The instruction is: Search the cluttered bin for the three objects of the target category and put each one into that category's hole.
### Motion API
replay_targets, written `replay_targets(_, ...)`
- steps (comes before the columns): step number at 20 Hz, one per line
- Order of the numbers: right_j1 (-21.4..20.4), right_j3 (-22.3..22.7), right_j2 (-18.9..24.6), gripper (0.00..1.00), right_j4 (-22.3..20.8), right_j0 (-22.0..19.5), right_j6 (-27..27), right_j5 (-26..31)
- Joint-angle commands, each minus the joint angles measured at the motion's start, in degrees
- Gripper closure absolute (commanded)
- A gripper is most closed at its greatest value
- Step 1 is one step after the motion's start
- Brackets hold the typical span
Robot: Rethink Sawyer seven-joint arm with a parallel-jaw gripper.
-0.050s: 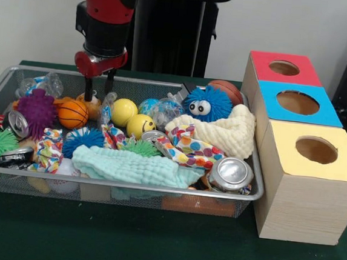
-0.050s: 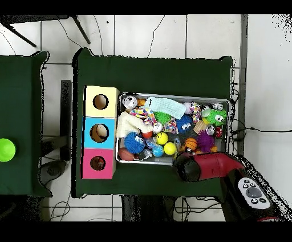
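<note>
Your claw [image 1: 97,93], fingers fully parted and empty, hangs beside the basketball [image 1: 73,114]: light, smooth, round; grip across its middle.

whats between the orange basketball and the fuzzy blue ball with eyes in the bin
In the front view, a plain yellow ball and a teal ball lie between the orange basketball and the fuzzy blue ball.

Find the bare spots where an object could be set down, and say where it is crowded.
Free: the green table in front of the bin, and the cloth beyond the boxes in the overhead view. Crowded: the bin is packed with balls, cloths and cans; the tool hangs open by the orange ball.
</note>
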Motion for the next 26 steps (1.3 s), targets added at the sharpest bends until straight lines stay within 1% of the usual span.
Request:
replay_targets(1,3.8,-1.4,0.1,0.00,2.0,-0.9,10.4,-1.8)
replay_targets(10,4.0,-2.7,-3.1,0.00,1.8,-0.3,10.2,-1.2)
replay_targets(13,5.0,-3.4,-3.8,0.00,2.0,-0.1,10.6,-1.4)
replay_targets(15,6.1,-4.0,-3.9,0.00,2.2,-0.6,10.1,-1.0)
replay_targets(18,9.5,-5.8,-4.4,0.00,2.1,-1.6,9.3,-0.5)
replay_targets(20,11.5,-7.1,-4.9,0.00,1.2,-1.7,8.7,-1.0)
replay_targets(26,15.1,-9.3,-5.6,0.00,0.5,-1.9,7.9,-2.5)
